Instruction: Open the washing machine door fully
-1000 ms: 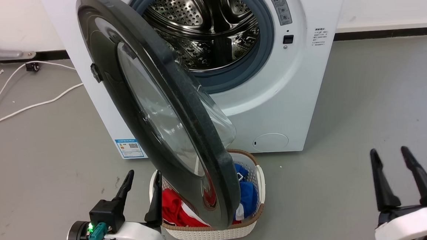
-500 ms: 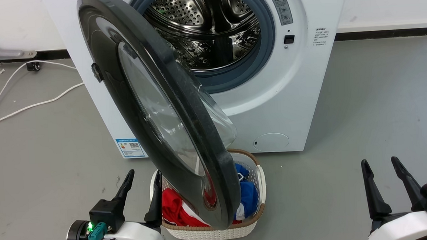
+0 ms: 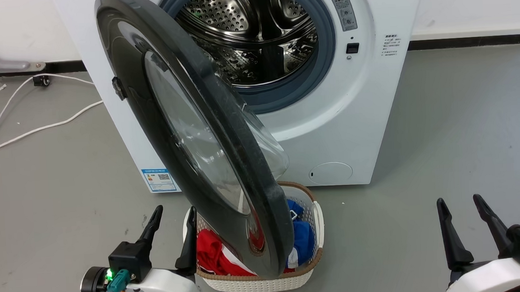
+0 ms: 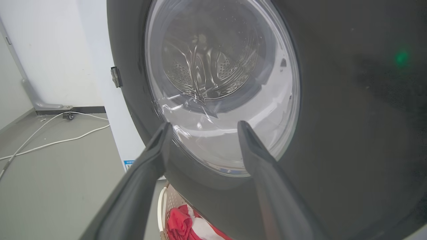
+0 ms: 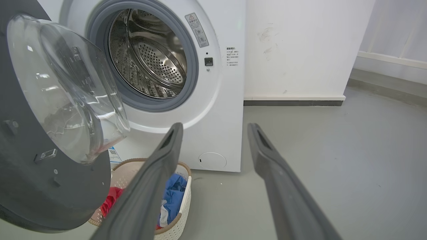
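Finding the washing machine door [image 3: 187, 137] swung roughly square to the washing machine [image 3: 358, 126], lower rim over the laundry basket [image 3: 259, 283] on the floor [image 3: 458, 134] at the machine's front edge; no shift in it over the last second. Noted right gripper [image 3: 458, 198] pulled back and lower, fingers spread, empty. Noted left gripper [image 3: 176, 210] spread beside the door's outer face; contact not clear. Judged short of fully open; further push likely required.

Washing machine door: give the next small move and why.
Probably close the left gripper and bring it up and rightward to the washing machine door: it stands partly open above the laundry basket, and that gripper faces its outer side.
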Available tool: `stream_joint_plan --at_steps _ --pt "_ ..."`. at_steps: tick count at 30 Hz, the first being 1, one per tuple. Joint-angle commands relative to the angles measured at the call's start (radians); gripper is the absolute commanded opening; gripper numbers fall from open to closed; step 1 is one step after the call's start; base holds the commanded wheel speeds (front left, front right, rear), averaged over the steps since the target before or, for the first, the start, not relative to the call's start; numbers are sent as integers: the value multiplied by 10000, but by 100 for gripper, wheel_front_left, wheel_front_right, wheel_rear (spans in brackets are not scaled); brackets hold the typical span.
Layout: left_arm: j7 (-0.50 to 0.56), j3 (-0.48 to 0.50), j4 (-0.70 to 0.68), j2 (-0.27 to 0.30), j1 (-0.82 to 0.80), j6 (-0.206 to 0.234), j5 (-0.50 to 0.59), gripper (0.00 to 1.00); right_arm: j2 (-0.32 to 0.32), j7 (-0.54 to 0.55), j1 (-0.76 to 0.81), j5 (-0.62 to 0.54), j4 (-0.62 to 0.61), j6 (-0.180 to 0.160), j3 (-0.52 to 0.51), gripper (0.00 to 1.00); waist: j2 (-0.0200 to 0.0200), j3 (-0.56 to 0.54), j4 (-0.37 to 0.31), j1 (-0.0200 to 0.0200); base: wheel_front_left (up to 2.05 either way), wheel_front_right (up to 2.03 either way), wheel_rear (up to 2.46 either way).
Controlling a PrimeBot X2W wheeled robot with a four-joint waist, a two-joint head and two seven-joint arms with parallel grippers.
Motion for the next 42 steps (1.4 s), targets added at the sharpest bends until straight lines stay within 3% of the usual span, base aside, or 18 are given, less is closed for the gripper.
stream_joint_plan --at_steps 1,4,6,7,16,29,36,42 --pt "-22 16 4 19 -117 35 23 100 38 -5 91 -132 -15 -2 1 100 -1 4 -3 0 0 0 0" --pt "-22 18 7 20 -104 34 21 96 38 10 63 -108 -4 -1 20 100 -1 4 -12 0 0 0 0" --pt "-22 20 18 19 -103 33 -5 23 39 13 50 -128 8 -2 28 100 -1 -1 -18 0 0 0 0" --pt "-22 10 23 22 -104 32 -25 0 39 10 43 -136 17 -2 28 100 -1 -3 -21 0 0 0 0" --pt "-22 103 -646 56 -311 168 10 0 39 -58 -13 -202 103 -2 -24 100 -1 -43 24 0 0 0 0" --pt "-19 -95 -4855 -109 -1137 309 214 0 38 -152 -142 -201 267 -2 -69 100 -1 -76 119 0 0 0 0" --pt "227 -1119 -6500 -213 -1508 230 -161 0 39 -163 -150 -235 343 -2 -133 100 -1 -163 165 0 0 0 0" --pt "1120 -2598 -7020 -258 -1396 105 -840 0 37 -188 -175 -232 434 -2 -186 100 -1 -213 183 0 0 0 0"
